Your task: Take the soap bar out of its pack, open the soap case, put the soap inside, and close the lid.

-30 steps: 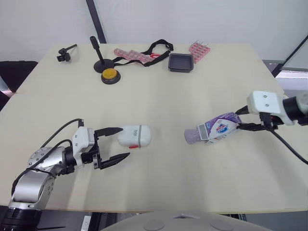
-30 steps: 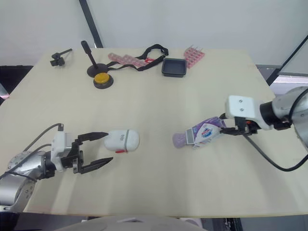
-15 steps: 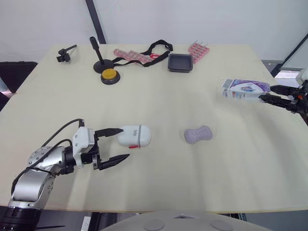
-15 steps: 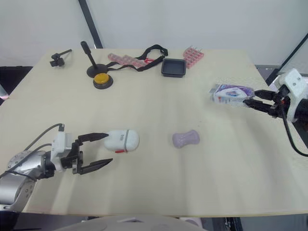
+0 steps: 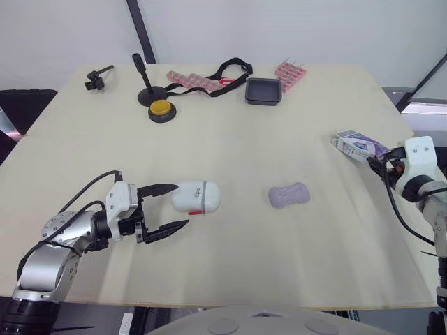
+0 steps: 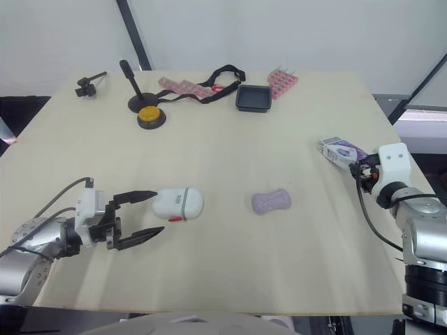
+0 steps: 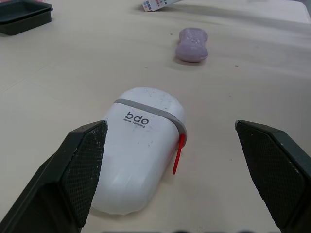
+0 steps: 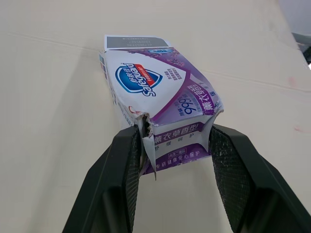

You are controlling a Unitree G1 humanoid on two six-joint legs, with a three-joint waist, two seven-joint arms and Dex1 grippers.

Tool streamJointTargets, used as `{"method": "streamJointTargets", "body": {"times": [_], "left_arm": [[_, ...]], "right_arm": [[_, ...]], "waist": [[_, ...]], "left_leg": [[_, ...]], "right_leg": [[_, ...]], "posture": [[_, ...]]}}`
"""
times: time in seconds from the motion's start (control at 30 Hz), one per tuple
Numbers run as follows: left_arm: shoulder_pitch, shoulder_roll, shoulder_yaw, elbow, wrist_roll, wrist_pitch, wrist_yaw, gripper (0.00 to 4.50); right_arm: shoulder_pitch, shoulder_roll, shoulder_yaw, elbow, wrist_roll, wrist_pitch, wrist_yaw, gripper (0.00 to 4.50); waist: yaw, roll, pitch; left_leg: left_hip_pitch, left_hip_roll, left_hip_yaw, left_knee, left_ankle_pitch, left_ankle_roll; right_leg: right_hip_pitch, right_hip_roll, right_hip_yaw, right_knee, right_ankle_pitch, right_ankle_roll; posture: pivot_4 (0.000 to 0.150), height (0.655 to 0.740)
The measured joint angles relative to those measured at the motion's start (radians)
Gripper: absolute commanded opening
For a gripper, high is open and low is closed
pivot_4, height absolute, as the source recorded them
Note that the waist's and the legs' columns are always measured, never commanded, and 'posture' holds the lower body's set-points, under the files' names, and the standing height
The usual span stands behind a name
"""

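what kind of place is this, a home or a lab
Likely a lab or test setup: a bare table against plain white walls, with a yellow push button and a black tray.

A pink rack lies just right of the tray. Left of the tray lie a strap, pink strips, a button, a stand and a clamp.

Near left, the left gripper points right, its fingers spread wide. At the right edge, the right gripper points left, clamping the soap pack.
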Motion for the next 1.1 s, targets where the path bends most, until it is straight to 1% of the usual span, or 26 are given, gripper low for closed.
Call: {"method": "streamJointTargets", "body": {"times": [0.07, 0.17, 0.3, 0.33, 0.47, 0.6, 0.73, 0.93, 1.0, 1.1], "left_arm": [[0.000, 0.000, 0.000, -0.004, -0.001, 0.000, -0.001, 4.50], [0.000, 0.000, 0.000, -0.011, -0.001, 0.000, -0.002, 4.50], [0.001, 0.000, 0.000, -0.011, 0.000, 0.000, -0.002, 4.50], [0.001, 0.000, 0.000, -0.011, 0.000, 0.000, -0.002, 4.50], [0.000, 0.000, 0.000, -0.011, 0.000, 0.000, -0.003, 4.50], [-0.003, 0.000, -0.001, -0.010, 0.001, -0.002, -0.006, 4.50], [-0.005, 0.000, -0.002, -0.005, 0.002, -0.003, -0.008, 4.50], [-0.022, 0.000, -0.004, 0.021, 0.009, -0.005, -0.019, 4.50], [-0.039, 0.001, -0.007, 0.029, 0.010, -0.004, -0.026, 4.50], [-0.082, 0.007, -0.024, 0.063, 0.021, -0.003, -0.043, 4.50]], "right_arm": [[0.001, 0.018, 0.000, 0.002, -0.006, -0.003, -0.025, 2.22], [0.009, 0.025, 0.006, 0.015, -0.005, 0.000, -0.027, 3.00], [0.019, 0.021, 0.022, 0.015, 0.006, 0.010, 0.001, 4.36], [0.025, 0.016, 0.027, 0.015, 0.008, 0.010, 0.011, 4.48], [0.043, 0.004, 0.031, 0.012, 0.011, 0.010, 0.035, 4.48], [0.080, -0.003, 0.031, -0.031, 0.013, 0.018, 0.055, 4.48], [0.105, -0.023, 0.024, -0.063, 0.050, -0.013, 0.127, 4.48], [0.118, -0.100, -0.008, -0.009, 0.079, -0.317, 0.352, 4.48], [0.125, -0.103, -0.027, 0.005, 0.134, -0.405, 0.464, 4.48], [0.187, -0.104, -0.019, -0.018, 0.217, -0.519, 0.668, 4.48]], "waist": [[-0.002, 0.000, 0.000], [-0.003, 0.000, 0.000], [-0.006, 0.000, 0.000], [-0.005, 0.000, 0.000], [-0.005, 0.000, 0.000], [-0.004, 0.000, 0.000], [-0.005, 0.000, 0.000], [-0.005, 0.000, 0.000], [-0.005, 0.000, 0.000], [-0.003, 0.000, 0.000]], "left_leg": [[0.000, 0.000, 0.000, -0.001, 0.000, -0.001], [0.000, 0.000, 0.000, -0.001, 0.000, -0.002], [0.000, 0.000, 0.000, -0.001, 0.000, -0.003], [0.000, 0.000, 0.000, -0.001, 0.000, -0.003], [0.000, 0.000, 0.000, -0.001, 0.000, -0.003], [0.000, 0.000, 0.000, -0.002, 0.000, -0.003], [0.000, 0.000, 0.000, -0.002, 0.000, -0.003], [0.000, 0.000, 0.000, -0.002, 0.000, -0.003], [0.000, 0.000, 0.000, -0.002, 0.000, -0.002], [0.000, 0.001, 0.000, -0.001, -0.001, -0.002]], "right_leg": [[0.001, 0.000, 0.000, 0.000, 0.000, 0.000], [0.001, 0.000, 0.001, 0.000, 0.000, 0.000], [0.001, 0.000, 0.001, 0.000, 0.000, 0.000], [0.001, 0.000, 0.001, 0.000, 0.000, 0.000], [0.001, 0.000, 0.002, -0.001, 0.000, 0.000], [0.002, 0.000, 0.002, -0.001, 0.000, 0.000], [0.002, 0.000, 0.002, -0.001, 0.000, 0.000], [0.002, 0.000, 0.002, -0.001, 0.000, 0.000], [0.002, 0.000, 0.002, -0.001, 0.000, 0.000], [0.002, 0.000, 0.001, -0.001, 0.000, 0.000]], "posture": [[0.150, 0.7291], [0.150, 0.7291], [0.150, 0.7291], [0.150, 0.7291], [0.150, 0.7291], [0.150, 0.7291], [0.150, 0.7291], [0.150, 0.7291], [0.150, 0.7291], [0.150, 0.7291]]}}
